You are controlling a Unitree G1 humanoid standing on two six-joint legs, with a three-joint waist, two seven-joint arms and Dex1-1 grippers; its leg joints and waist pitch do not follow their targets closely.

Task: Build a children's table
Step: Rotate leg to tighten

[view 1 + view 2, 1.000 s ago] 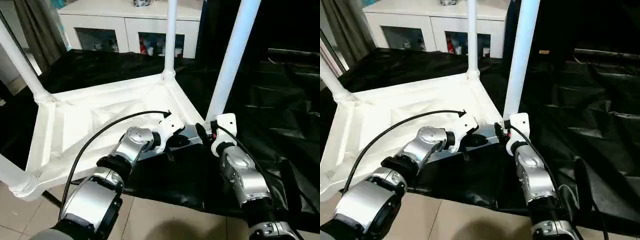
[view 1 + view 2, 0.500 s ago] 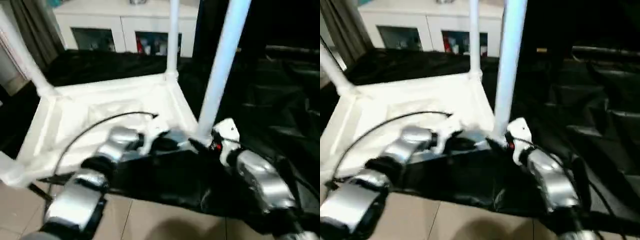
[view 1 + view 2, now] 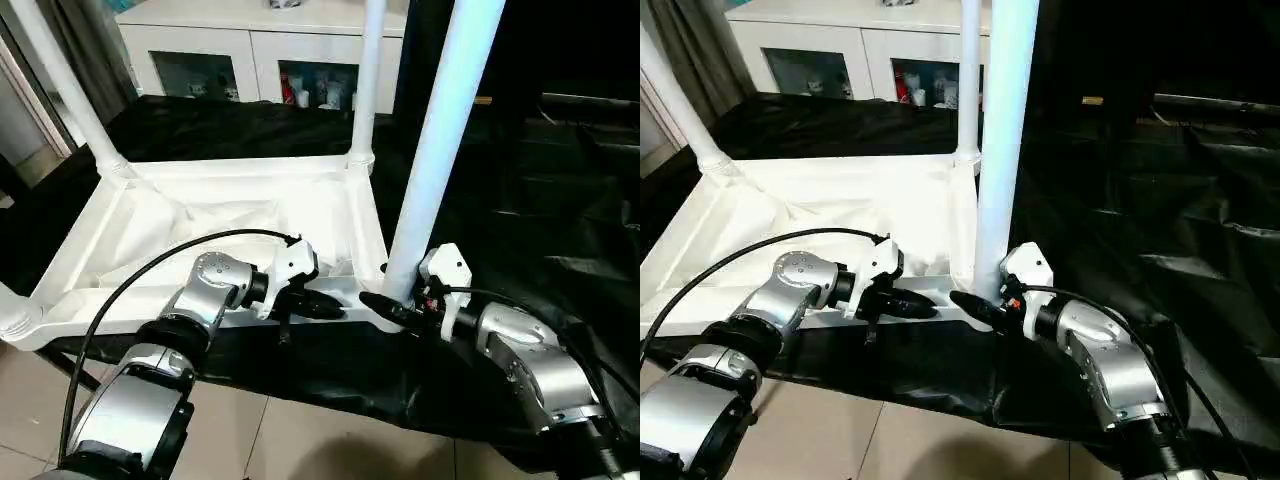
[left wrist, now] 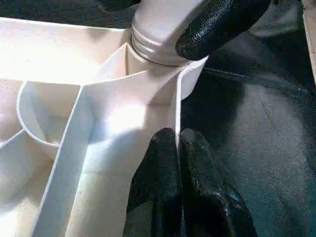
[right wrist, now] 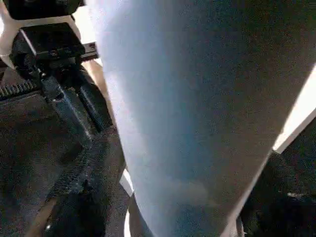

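White plastic children's table (image 3: 230, 215) is lying upside down on black sheeting (image 3: 560, 200), its tapered tube legs standing upward. Left gripper (image 3: 325, 308) is clenching the top's thin near rim just beside the corner socket. Right gripper (image 3: 385, 308) is closing on the base of the nearest leg (image 3: 440, 140) there.

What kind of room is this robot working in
Probably a home-style room or mock-up living space, hedged. A white glass-door cabinet with small items inside stands at the back, a curtain hangs beside it, and the floor is tiled, with black sheeting spread under the upturned children's table.
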